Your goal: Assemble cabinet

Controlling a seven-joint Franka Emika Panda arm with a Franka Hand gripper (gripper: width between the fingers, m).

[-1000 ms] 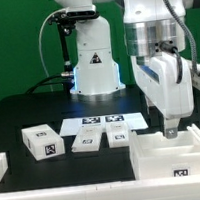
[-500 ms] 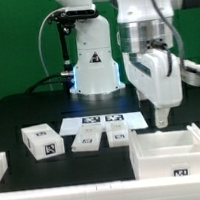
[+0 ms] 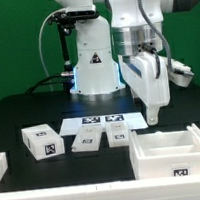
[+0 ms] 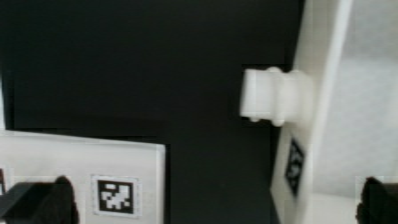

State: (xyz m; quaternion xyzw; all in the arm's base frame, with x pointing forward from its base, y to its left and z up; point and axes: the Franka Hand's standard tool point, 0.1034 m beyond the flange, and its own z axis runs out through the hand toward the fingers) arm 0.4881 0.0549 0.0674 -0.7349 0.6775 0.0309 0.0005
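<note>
Your black table [image 3: 19, 112] carries everything, and the arm [image 3: 140, 23] reaches down over the part of it on the exterior view's right. The gripper [image 3: 154, 120] hangs low above the tabletop with its jaws spread wide and nothing between them. In the wrist view the two dark fingertips [image 4: 36, 195] sit at opposite edges of the picture, with bare table between them. The cabinet [image 3: 156, 167] is the biggest white piece. It sits just below the gripper, nearer the exterior camera and a little toward that view's right, with its open side up and one tag on the face turned to the camera. It is not held: the gripper is near its far rim and clear of it. From the wrist camera you see the cabinet's outer wall [image 4: 356, 90] running along one finger's side, with a tag on it and a small round knob [image 4: 267, 95] jutting toward the gap between the fingers. The marker board [image 3: 95, 120] lies flat on the table just beside the gripper, on the exterior view's left. Further out on that same side sits a larger tagged block [image 3: 42, 142] — well apart from the gripper. Two smaller tagged blocks [image 3: 85, 141] [image 3: 118, 135] lie between it and the gripper, in front of the marker board.
</note>
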